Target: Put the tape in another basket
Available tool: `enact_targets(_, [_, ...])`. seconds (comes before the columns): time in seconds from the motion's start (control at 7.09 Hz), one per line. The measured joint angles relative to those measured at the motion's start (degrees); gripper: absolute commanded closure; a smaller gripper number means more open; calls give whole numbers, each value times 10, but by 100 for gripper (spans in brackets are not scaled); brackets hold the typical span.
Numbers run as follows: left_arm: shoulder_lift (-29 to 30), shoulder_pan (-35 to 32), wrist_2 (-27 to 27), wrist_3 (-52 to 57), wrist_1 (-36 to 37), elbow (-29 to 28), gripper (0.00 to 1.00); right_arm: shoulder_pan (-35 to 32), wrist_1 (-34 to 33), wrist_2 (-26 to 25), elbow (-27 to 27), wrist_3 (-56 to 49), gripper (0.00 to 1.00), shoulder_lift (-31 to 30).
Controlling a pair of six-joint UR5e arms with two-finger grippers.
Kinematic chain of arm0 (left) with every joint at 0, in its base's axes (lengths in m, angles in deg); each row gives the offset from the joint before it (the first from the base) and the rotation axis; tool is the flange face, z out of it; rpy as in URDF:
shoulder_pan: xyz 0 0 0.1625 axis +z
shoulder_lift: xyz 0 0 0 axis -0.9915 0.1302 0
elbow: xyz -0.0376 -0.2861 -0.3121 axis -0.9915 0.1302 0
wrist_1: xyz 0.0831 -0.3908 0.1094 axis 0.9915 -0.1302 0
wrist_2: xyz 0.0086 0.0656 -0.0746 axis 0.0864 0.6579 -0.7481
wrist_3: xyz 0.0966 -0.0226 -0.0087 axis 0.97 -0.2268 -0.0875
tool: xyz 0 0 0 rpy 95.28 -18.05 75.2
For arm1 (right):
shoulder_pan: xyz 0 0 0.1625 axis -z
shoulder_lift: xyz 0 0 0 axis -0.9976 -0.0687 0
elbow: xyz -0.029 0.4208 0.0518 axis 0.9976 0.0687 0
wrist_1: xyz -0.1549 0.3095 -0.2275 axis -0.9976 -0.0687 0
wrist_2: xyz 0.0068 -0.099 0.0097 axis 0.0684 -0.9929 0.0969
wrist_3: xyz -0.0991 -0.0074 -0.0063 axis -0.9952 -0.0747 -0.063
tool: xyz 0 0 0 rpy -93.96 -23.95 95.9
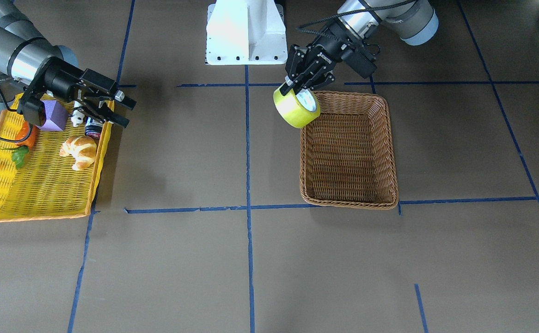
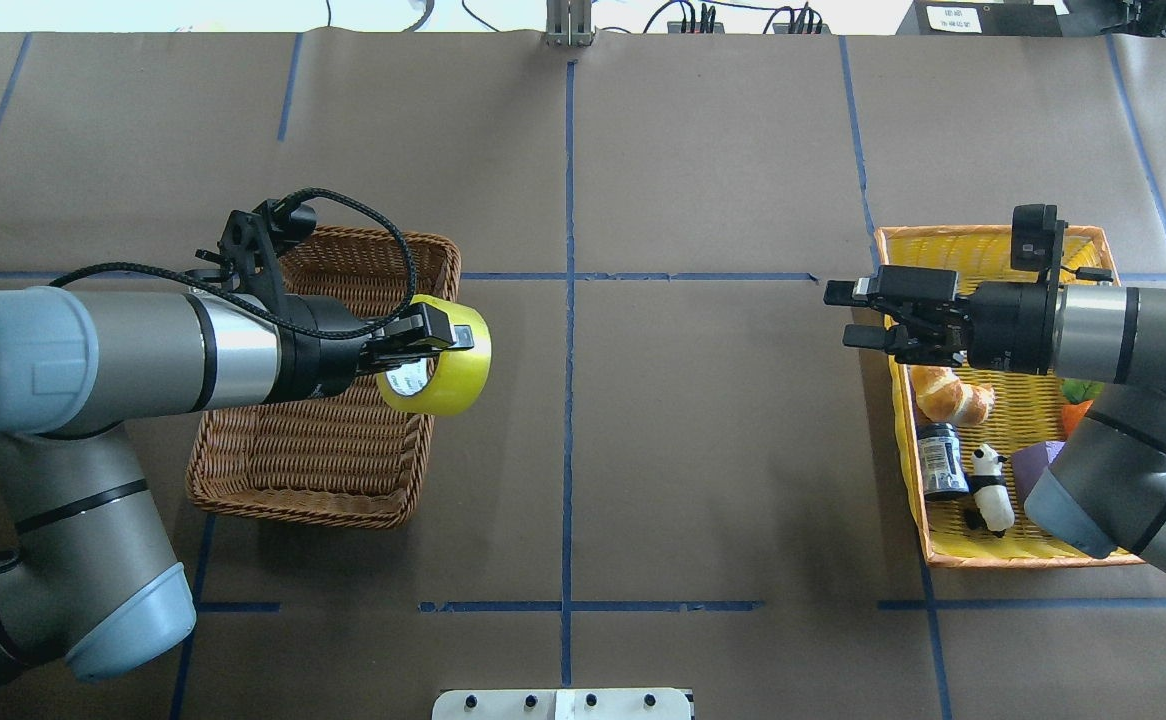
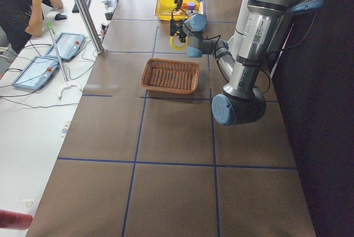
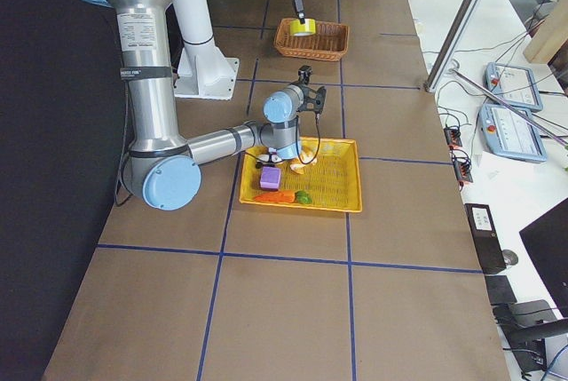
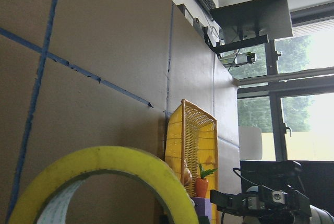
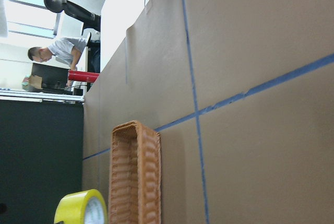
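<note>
Front-facing view: held the tape (image 1: 295, 111) aloft in the left gripper (image 1: 292, 90), closed on the roll's wall, above the corner of the wicker basket (image 1: 348, 203) nearest the robot, with part of the roll out past the braided rim.

Overhead view: showed the same overhang at the basket's inner rim. Risked, on release here, a knock on that rim and a roll away across the surface. Offered bare basket floor further in. Found the right gripper (image 2: 843, 317) spread wide, holding nothing, at the edge of the yellow basket (image 2: 1003, 560), well apart.

Yellow tape (image 2: 455, 372) roll, raised over brown wicker basket (image 2: 333, 470) rim
</note>
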Motion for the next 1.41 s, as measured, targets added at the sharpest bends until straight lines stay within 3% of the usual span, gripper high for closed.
enact_targets(0.28, [3, -20, -3, 68, 147, 4, 100, -39, -93, 12, -1, -80, 0, 2])
enact_targets(0.56, [6, -24, 2, 118, 261, 6, 100, -107, -186, 86, -5, -182, 0, 2])
enact_targets(0.85, [7, -15, 14, 141, 290, -19, 100, -169, -261, 160, -6, -277, 0, 3])
enact_targets(1.41, [33, 5, 51, 146, 292, -83, 93, -188, -294, 180, -6, -334, 0, 5])
